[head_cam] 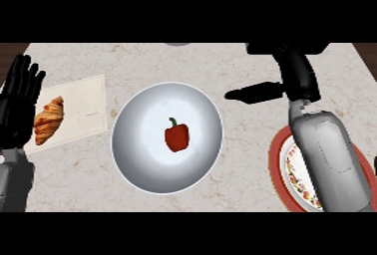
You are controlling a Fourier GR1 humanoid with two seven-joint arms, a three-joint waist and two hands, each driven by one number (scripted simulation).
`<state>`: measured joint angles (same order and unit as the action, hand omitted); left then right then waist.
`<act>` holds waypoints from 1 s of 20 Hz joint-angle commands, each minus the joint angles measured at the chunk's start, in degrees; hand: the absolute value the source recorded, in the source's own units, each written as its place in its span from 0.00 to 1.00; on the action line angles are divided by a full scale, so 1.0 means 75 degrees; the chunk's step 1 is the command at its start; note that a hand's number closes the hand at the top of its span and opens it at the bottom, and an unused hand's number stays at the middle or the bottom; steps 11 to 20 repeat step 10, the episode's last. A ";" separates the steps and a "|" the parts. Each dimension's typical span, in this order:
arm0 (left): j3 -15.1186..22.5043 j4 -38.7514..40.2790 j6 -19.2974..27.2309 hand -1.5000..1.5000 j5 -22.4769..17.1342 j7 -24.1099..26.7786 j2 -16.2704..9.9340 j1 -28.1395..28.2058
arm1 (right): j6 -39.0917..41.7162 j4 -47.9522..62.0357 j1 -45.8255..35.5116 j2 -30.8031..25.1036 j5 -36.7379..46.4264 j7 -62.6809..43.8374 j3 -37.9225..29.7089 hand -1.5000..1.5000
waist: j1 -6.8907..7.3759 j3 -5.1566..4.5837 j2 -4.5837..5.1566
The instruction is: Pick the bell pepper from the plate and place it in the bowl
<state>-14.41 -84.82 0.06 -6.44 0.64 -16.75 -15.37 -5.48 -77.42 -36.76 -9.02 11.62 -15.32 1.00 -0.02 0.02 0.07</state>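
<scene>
— Looked like pale veined marble on the counter [243,60], matt. And the white bowl [140,149]?

— Smooth glazed ceramic, softly glossy. Waxy sheen on the red bell pepper [177,138]. Flaky, browned crust on the croissant [49,121], over a matt, paper-like mat [85,112]. Dull grey plastic on the right forearm [331,159].

Red bell pepper [177,136] in white bowl [140,164]

Centre: bell pepper [177,138] in bowl [140,164]
Left of bowl: croissant [49,121] on board [85,99]
Far left: left hand [18,102], beside board
Right: plate [280,164], under right forearm [331,159]
Behind plate: right hand [294,74]
</scene>
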 commanded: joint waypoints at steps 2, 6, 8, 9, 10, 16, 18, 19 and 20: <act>-0.0039 0.0214 0.0064 0.50 0.0018 0.0082 0.0037 -0.0153 | 0.1004 0.0184 0.0423 -0.1088 -0.1141 0.0854 -0.1302 0.00 | -0.0037 0.0002 0.0001; 0.0077 -0.0165 0.0064 0.50 -0.0051 -0.0159 0.0137 -0.0117 | 0.1845 0.1655 0.0156 -0.1776 -0.1790 0.2007 -0.2145 0.00 | 0.0054 0.0004 0.0018; -0.0111 0.0370 -0.0143 0.50 -0.0031 0.0340 -0.0009 0.0039 | 0.2234 0.1786 0.0216 -0.1982 -0.1903 0.2205 -0.2198 0.00 | 0.0028 -0.0001 0.0011; 0.0155 -0.0630 0.0264 0.50 0.0063 -0.0670 0.0073 -0.0210 | 0.2325 0.2335 0.0357 -0.2092 -0.1895 0.2692 -0.2355 0.00 | 0.0075 0.0007 0.0009; -0.0009 -0.0031 -0.0038 0.50 -0.0056 -0.0029 0.0070 0.0043 | 0.2626 0.2655 0.0358 -0.2234 -0.1996 0.2866 -0.2427 0.00 | 0.0063 0.0002 0.0018; -0.0009 -0.0031 -0.0038 0.50 -0.0056 -0.0029 0.0070 0.0043 | 0.2626 0.2655 0.0358 -0.2234 -0.1996 0.2866 -0.2427 0.00 | 0.0063 0.0002 0.0018; -0.0009 -0.0031 -0.0038 0.50 -0.0056 -0.0029 0.0070 0.0043 | 0.2626 0.2655 0.0358 -0.2234 -0.1996 0.2866 -0.2427 0.00 | 0.0063 0.0002 0.0018; -0.0009 -0.0031 -0.0038 0.50 -0.0056 -0.0029 0.0070 0.0043 | 0.2626 0.2655 0.0358 -0.2234 -0.1996 0.2866 -0.2427 0.00 | 0.0063 0.0002 0.0018; -0.0009 -0.0031 -0.0038 0.50 -0.0056 -0.0029 0.0070 0.0043 | 0.2626 0.2655 0.0358 -0.2234 -0.1996 0.2866 -0.2427 0.00 | 0.0063 0.0002 0.0018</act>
